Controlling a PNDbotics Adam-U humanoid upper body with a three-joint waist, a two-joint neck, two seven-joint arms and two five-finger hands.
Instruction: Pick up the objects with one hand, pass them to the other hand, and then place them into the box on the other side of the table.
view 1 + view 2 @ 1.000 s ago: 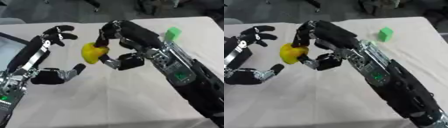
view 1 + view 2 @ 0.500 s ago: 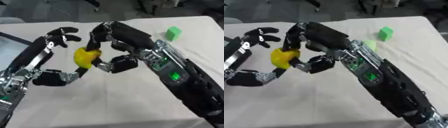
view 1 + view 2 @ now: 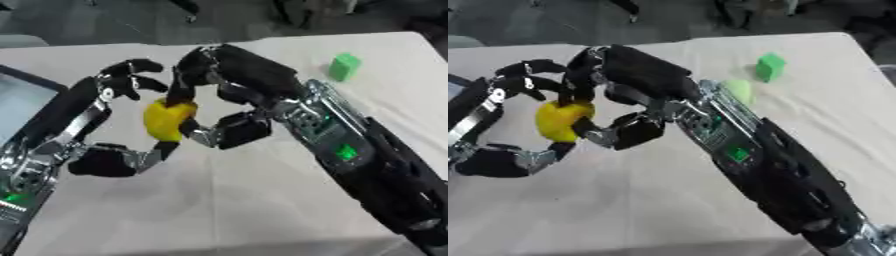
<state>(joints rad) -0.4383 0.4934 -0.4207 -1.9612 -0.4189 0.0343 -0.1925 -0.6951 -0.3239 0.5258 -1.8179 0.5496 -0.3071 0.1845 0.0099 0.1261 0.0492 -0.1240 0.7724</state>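
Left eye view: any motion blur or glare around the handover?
Left eye view: yellow object and both hands soft-edged, no glare, faint shadows on the tablecloth. Right eye view: same softness; green block readable but fuzzy, pale green thing beside the right arm blurred.

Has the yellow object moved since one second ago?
Yes. The yellow object, pinched by the right hand, has moved left, away from the green block, into the open left hand.

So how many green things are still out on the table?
2: a green block near the far right edge, and a paler green object beside the right arm. Others may be hidden under the arm.
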